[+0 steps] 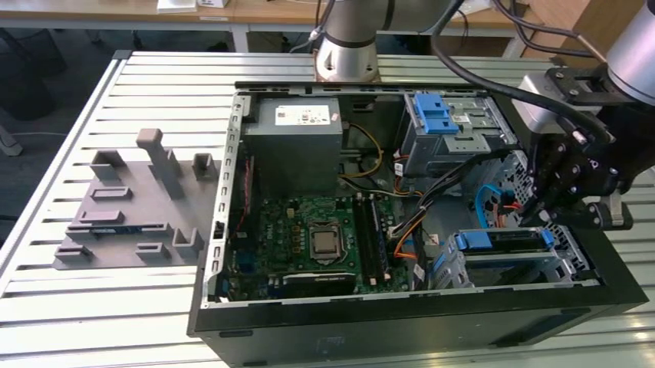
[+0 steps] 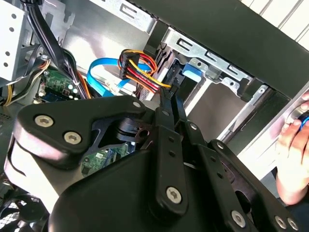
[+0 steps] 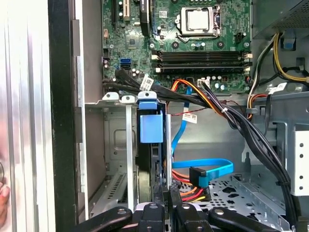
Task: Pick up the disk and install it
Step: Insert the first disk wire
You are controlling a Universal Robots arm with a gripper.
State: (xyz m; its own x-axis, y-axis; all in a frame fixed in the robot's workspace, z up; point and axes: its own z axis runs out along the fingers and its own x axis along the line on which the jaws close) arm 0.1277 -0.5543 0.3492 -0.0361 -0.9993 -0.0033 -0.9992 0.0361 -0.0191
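The disk [image 1: 501, 241], a flat drive in a blue bracket, sits in the metal drive cage [image 1: 575, 264] at the front corner of the open computer case, on the exterior view's right. My gripper [image 1: 545, 222] hangs right over the disk's outer end. In the first wrist view the disk [image 3: 151, 126] stands edge-on in the cage slot, blue tab showing, with my gripper [image 3: 166, 209] just behind it. In the second wrist view the fingers [image 2: 170, 104] lie together, shut, their tips at the disk's blue tab [image 2: 191, 72]. Nothing shows between them.
A blue data cable [image 3: 207, 169] and a red-orange-yellow power plug [image 2: 137, 72] hang loose beside the cage. The case also holds a grey power-supply box [image 1: 297, 126], a motherboard [image 1: 307, 238] and a second blue-bracketed bay [image 1: 435, 115]. A grey fixture plate [image 1: 133, 207] lies on the slatted table. A person's hand [image 2: 294, 145] is beside the case.
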